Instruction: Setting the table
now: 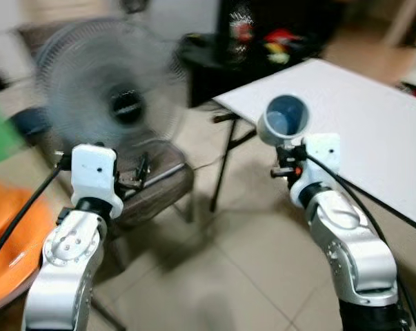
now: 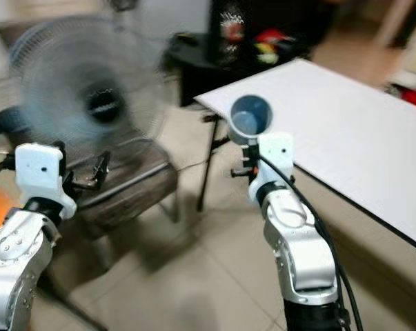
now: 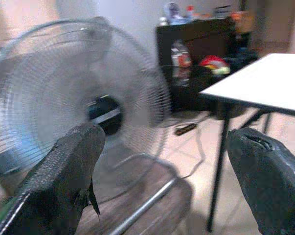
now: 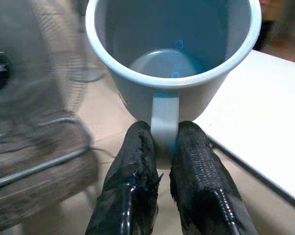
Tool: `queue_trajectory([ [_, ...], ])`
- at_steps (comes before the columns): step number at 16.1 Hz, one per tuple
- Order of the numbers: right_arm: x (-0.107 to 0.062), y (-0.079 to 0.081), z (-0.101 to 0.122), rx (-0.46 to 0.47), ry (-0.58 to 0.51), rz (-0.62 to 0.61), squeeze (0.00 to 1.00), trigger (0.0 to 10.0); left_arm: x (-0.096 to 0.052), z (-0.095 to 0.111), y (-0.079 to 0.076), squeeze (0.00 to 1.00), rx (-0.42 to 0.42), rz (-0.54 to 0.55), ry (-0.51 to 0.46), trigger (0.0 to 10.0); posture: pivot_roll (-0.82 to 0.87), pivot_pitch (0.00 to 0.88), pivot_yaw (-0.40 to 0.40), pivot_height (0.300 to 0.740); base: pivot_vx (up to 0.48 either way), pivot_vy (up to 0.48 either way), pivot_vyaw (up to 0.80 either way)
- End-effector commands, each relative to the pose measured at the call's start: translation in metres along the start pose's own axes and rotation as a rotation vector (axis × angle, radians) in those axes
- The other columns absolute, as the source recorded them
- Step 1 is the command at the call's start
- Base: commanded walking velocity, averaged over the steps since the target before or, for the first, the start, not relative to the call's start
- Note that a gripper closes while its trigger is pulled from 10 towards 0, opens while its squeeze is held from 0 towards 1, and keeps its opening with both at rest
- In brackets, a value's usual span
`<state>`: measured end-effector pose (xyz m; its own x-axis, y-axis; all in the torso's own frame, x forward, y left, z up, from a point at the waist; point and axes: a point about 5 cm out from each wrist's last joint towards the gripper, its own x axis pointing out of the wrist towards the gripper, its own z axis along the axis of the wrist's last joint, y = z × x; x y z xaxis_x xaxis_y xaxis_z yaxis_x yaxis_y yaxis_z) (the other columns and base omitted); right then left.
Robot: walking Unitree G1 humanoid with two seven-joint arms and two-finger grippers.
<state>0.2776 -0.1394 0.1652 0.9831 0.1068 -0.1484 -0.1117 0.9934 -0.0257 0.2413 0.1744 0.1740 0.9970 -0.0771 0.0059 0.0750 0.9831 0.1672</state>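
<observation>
Nearest to you, at the bottom of the left eye view, your two arms rise as rounded silver shells capped with white boxy wrist blocks. Your right gripper (image 4: 159, 147) is clenched on the flat handle of a mug (image 4: 172, 54), its two ribbed black fingers (image 4: 198, 166) pressed to either side of the handle. The mug is smooth, pale blue-grey and round, tipped so its open mouth faces the camera; in the left eye view it sits right of centre (image 1: 285, 118), just above your right wrist and over the near corner of the table.

Your left gripper (image 3: 162, 181) is released: its two black, rough-textured fingers (image 3: 69, 171) stand wide apart at the lower left and lower right of the left wrist view, with nothing between them.

Under your arms lies a floor (image 1: 242, 276) of large pale tiles. At the lower left edge there is a blurred orange shape (image 1: 7, 234). Beyond your left arm stands a chair (image 1: 159, 183) with a brown padded seat, and behind it a round wire-caged fan (image 1: 111, 96) with a dark hub.

On the right, the table (image 1: 373, 117) is a flat white slab on thin dark folding legs. Farther back, at the top centre, a dark cabinet (image 1: 276, 34) holds blurred red and yellow items.
</observation>
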Motion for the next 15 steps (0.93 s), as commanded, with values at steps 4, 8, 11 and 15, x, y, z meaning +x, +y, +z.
queue_trajectory([
  [4, 0.0019, -0.0083, 0.0014, 0.007, -0.007, -0.045, 0.0, 10.0, 0.0012, 0.0016, -0.0099, 0.0, -0.009, -0.058, -0.005, 10.0, 0.09, 0.0, -0.03, 0.74, 0.384, 0.0, -0.13],
  [8, 0.0033, -0.0072, 0.0019, -0.001, -0.016, -0.029, 0.0, 10.0, 0.0011, 0.0004, -0.0113, 0.0, -0.013, -0.055, -0.004, 10.0, 0.09, 0.0, -0.039, 0.74, 0.386, 0.0, 0.0],
  [11, 0.0056, -0.0049, 0.0026, -0.007, -0.019, -0.012, 0.0, 10.0, 0.0, -0.0004, -0.0123, 0.0, -0.016, -0.052, -0.003, 10.0, 0.1, 0.0, -0.048, 0.74, 0.384, 0.0, 0.0],
  [15, 0.0072, -0.003, 0.003, -0.013, -0.018, 0.007, 0.0, 10.0, -0.0014, -0.0008, -0.0106, 0.0, -0.016, -0.045, -0.002, 10.0, 0.1, 0.0, -0.054, 0.74, 0.385, 0.0, 0.0],
])
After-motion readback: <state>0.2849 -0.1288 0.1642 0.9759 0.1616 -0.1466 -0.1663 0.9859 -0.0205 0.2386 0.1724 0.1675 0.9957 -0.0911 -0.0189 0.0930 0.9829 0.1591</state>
